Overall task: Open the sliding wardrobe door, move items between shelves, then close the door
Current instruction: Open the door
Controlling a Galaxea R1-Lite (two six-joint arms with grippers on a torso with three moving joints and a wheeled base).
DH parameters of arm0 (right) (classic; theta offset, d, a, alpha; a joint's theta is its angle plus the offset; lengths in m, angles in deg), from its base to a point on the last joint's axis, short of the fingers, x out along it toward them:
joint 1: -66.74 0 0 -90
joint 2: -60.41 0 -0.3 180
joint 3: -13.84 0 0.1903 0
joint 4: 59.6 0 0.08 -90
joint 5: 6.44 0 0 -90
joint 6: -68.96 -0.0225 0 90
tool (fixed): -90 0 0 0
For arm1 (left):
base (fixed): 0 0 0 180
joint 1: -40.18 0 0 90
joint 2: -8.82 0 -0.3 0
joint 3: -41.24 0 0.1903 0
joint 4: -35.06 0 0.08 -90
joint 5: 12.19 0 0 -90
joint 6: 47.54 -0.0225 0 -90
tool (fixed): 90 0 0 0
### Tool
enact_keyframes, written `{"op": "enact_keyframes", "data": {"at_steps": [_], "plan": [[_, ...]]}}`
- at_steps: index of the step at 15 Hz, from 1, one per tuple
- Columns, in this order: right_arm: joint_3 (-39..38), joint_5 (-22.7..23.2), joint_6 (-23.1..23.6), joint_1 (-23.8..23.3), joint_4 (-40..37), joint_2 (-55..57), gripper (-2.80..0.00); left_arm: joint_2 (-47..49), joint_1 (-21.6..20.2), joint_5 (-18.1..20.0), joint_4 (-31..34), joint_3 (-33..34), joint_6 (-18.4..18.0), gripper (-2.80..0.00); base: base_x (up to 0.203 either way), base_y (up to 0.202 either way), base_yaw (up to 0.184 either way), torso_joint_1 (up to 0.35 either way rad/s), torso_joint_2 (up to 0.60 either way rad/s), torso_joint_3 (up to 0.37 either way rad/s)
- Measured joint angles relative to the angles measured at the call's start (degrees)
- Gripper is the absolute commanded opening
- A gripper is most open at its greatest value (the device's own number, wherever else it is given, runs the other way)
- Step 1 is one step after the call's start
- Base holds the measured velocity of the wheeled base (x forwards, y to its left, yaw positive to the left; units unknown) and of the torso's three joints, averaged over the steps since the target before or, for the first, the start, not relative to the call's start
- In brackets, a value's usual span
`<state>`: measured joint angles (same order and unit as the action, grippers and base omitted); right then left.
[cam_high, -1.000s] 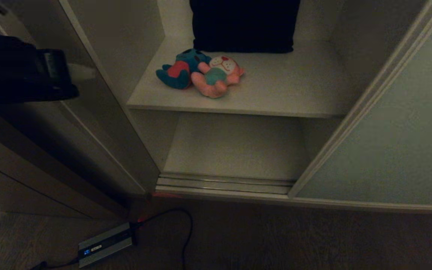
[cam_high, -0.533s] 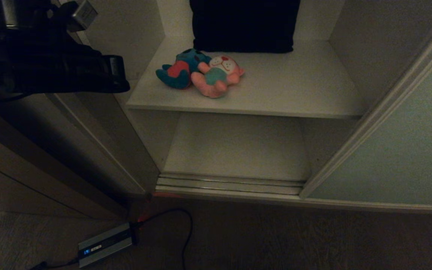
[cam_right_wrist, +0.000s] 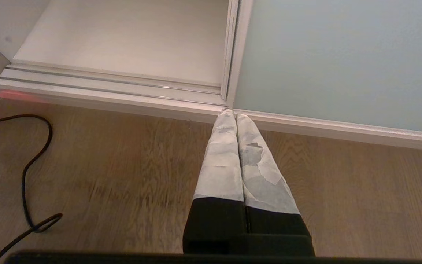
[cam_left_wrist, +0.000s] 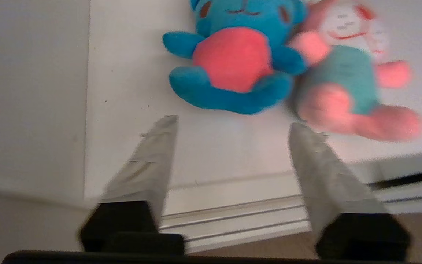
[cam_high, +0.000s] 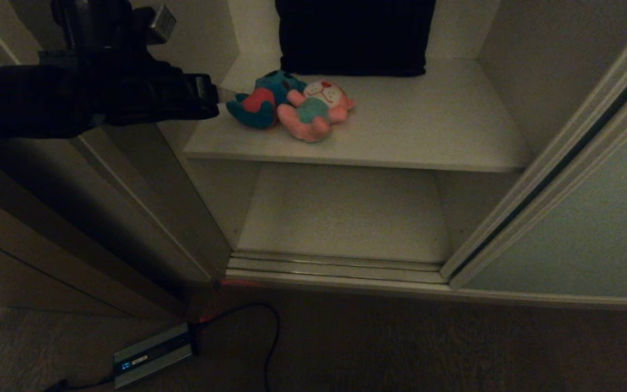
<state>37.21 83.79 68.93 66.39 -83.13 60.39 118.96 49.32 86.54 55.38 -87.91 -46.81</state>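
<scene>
Your left claw (cam_left_wrist: 229, 124) sits spread wide with nothing between its fingers (cam_left_wrist: 152, 161), at the left end of the upper shelf (cam_high: 428, 130), pointing at the teal-blue plush (cam_left_wrist: 233, 62). Tips are near that toy's feet, not touching it. In the head view the left arm reaches in from the left, claw (cam_high: 221, 95) just beside the teal-blue plush (cam_high: 262, 100).

Pink plush (cam_high: 316, 111) lies on its back, touching the teal-blue one on its right. Both rest near the front left part of the upper shelf. Black cushion (cam_high: 354, 35) stands behind them against the back wall.

Lower shelf (cam_high: 340, 212) sits below. Sliding wardrobe door (cam_high: 580, 218) is pushed over to the right, opening exposed.

Your right claw (cam_right_wrist: 236, 117) is pressed closed, holding nothing, hanging low over the wooden floor (cam_right_wrist: 123, 165) with its tips near the door's bottom corner (cam_right_wrist: 233, 106). Black cable (cam_right_wrist: 28, 165) loops on the floor nearby.
</scene>
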Motion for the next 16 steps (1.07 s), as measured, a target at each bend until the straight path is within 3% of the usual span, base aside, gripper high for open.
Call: {"op": "enact_keyframes", "data": {"at_steps": [4, 9, 13, 16], "plan": [[0.0, 0.0, 0.0, 0.0, 0.0, 0.0, -2.8, 6.3, -0.1, -3.6, -2.8, -4.7, 1.7, 0.0, 0.0, 0.0, 0.0, 0.0, 0.0, 0.0], [0.0, 0.0, 0.0, 0.0, 0.0, 0.0, -2.8, 10.8, -0.8, -3.8, -5.6, -5.2, 2.4, 0.0, 0.0, 0.0, 0.0, 0.0, 0.0, 0.0], [0.0, 0.0, 0.0, 0.0, 0.0, 0.0, -2.8, 13.5, -1.0, -3.5, -14.0, -5.2, 8.4, 0.0, 0.0, 0.0, 0.0, 0.0, 0.0, 0.0], [0.0, 0.0, 0.0, 0.0, 0.0, 0.0, -2.8, 15.5, -1.0, -3.2, -17.3, -5.3, 9.1, 0.0, 0.0, 0.0, 0.0, 0.0, 0.0, 0.0]]}}
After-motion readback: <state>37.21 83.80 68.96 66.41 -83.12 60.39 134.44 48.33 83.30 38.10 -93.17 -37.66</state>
